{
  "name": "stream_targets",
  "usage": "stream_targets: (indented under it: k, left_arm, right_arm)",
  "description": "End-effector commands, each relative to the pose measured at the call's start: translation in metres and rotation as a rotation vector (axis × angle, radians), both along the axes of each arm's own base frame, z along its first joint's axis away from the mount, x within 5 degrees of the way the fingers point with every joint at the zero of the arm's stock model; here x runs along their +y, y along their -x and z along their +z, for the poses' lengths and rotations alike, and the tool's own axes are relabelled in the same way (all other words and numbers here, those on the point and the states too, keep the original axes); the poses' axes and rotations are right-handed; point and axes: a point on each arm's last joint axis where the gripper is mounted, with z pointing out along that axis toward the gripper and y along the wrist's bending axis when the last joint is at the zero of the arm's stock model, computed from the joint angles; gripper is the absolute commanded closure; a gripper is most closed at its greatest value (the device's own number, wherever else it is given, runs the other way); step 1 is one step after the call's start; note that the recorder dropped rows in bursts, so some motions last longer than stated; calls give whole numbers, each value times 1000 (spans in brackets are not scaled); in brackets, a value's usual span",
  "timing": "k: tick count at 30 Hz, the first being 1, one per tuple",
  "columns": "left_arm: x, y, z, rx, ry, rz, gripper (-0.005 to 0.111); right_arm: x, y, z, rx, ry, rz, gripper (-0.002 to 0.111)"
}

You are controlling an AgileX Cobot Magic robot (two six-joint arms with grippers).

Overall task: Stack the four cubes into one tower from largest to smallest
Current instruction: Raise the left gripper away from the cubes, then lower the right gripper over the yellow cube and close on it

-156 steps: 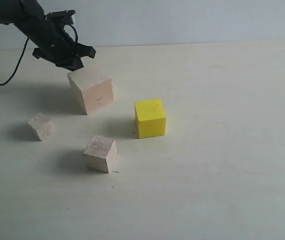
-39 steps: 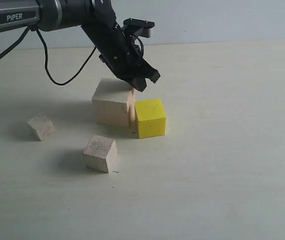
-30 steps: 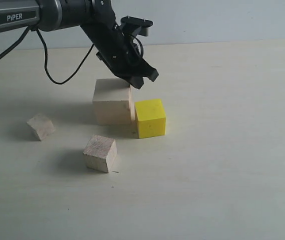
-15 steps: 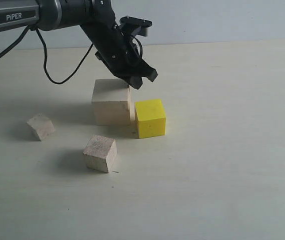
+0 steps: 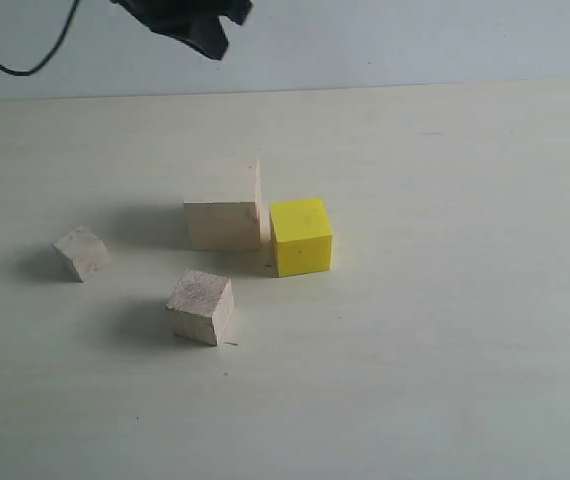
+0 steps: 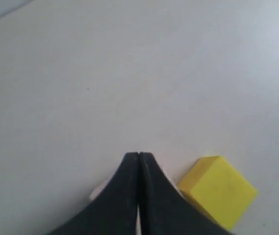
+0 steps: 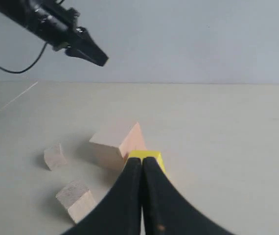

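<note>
Nearest the exterior camera, the medium pale-wood cube [image 5: 202, 306] is seen resting on the table [image 5: 445, 340], turned at an angle, with rough grain on its top face. Farther back and to the left, well apart, the small pale-wood cube [image 5: 82, 252] is found, also skewed. Behind these, the bright yellow cube [image 5: 301, 236] is set just beside the large pale-wood cube [image 5: 225, 205]; whether they touch cannot be told. All four stand singly on the table. Wide bare tabletop is noted right of the group, in front of it, and back to the wall [image 5: 415, 40]. The left gripper [image 6: 138, 156] is held high above the large and yellow cubes, jaws pressed together, nothing gripped. The right gripper [image 7: 142, 160] is likewise closed and empty, well apart from the cubes.
</note>
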Motion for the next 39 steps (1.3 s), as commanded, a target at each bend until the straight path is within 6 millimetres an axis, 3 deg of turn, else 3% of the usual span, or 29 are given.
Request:
stream_targets:
  k: [1, 5, 8, 12, 15, 25, 32, 39]
  left_arm:
    - [33, 7, 27, -47, 37, 73, 107]
    - [49, 23, 53, -154, 55, 96, 107]
    - [56, 41, 78, -257, 89, 120, 107]
    - [73, 77, 113, -411, 118, 165, 107]
    - [89, 109, 123, -490, 128, 204, 107]
    - [131, 221, 101, -591, 207, 303, 107]
    - [154, 269, 66, -571, 217, 390, 107]
    - [163, 300, 50, -588, 258, 408, 107]
  right_arm:
    - [-3, -14, 3, -17, -21, -51, 108]
    - [-2, -30, -1, 47, -7, -45, 108]
    - [-1, -42, 9, 44, 21, -26, 108]
    - [-1, -57, 32, 6, 28, -23, 108]
    - [2, -72, 38, 36, 5, 1, 108]
    - [48, -118, -10, 228, 119, 198, 108]
    - [89, -145, -22, 283, 179, 246, 108]
    - [121, -169, -36, 360, 296, 275, 108]
